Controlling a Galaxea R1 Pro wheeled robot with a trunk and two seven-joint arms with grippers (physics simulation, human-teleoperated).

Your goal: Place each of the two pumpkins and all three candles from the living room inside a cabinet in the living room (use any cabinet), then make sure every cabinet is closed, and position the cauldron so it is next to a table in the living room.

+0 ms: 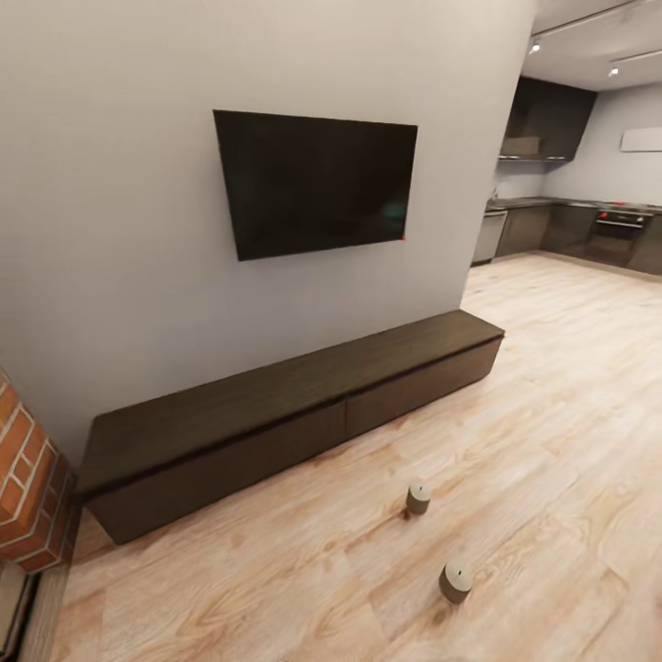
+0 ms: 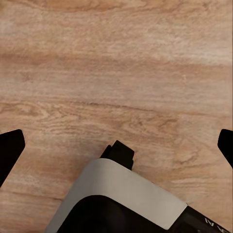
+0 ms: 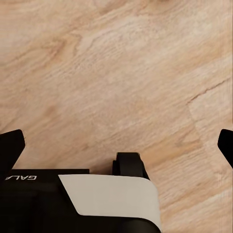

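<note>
Living room, pale plank floor [image 1: 552, 386]: the long dark cabinet [image 1: 276, 414] sits closed under the television [image 1: 317, 179]; two candles [image 1: 418, 497] stand before it. Both end effectors spread wide, empty. Rolling forward carelessly could topple the candles.

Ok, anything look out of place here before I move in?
Two candles stand upright on the bare wood floor in front of the closed cabinet, apart from each other. Nothing looks tipped, spilled or damaged.
</note>
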